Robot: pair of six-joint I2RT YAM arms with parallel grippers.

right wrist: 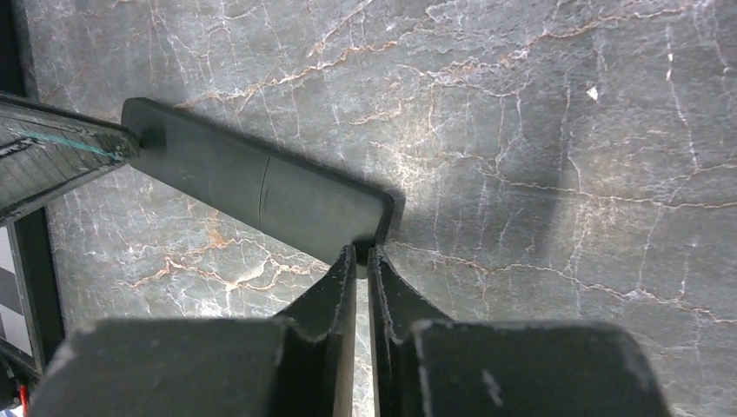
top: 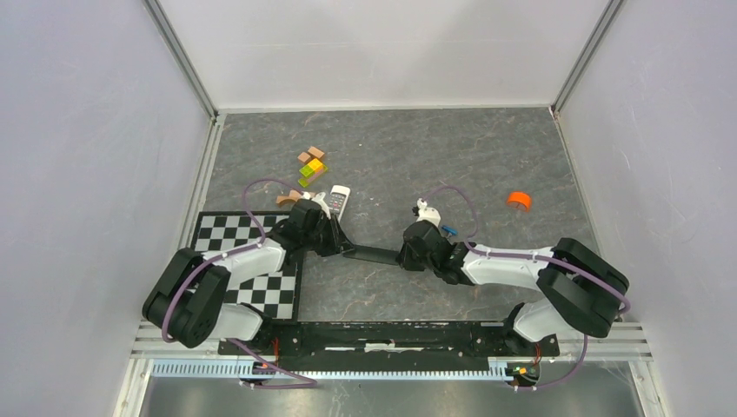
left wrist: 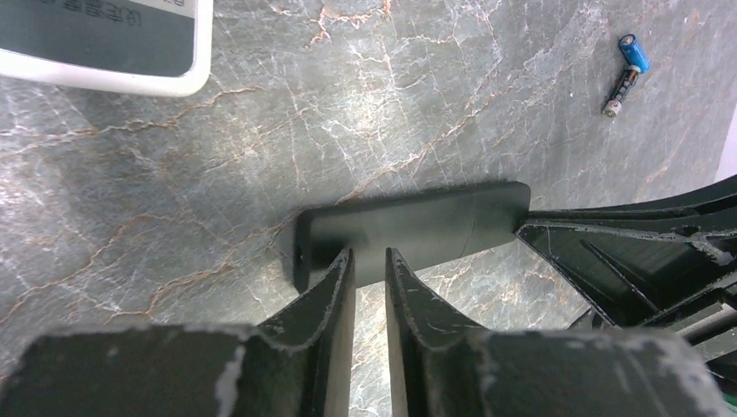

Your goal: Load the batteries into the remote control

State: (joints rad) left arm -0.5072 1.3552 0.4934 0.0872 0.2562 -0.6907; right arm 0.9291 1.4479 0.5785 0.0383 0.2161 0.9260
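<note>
A slim black bar (top: 372, 254) spans the gap between my two grippers. My left gripper (left wrist: 371, 261) is shut on the long edge of the black bar (left wrist: 417, 226), near its left end. The other end of the black bar (right wrist: 252, 187) is pinched at its corner by my shut right gripper (right wrist: 361, 254). The remote control (top: 339, 200), white with a grey face, lies beyond the left gripper, and one corner of the remote control (left wrist: 104, 43) shows in the left wrist view. Two batteries (left wrist: 627, 74), one blue and one black, lie on the table behind the right gripper (top: 401, 257).
Coloured wooden blocks (top: 310, 165) sit at the back left. An orange round cap (top: 519, 200) lies at the back right. A checkerboard mat (top: 252, 261) covers the near left under the left arm. Walls close in the table on three sides.
</note>
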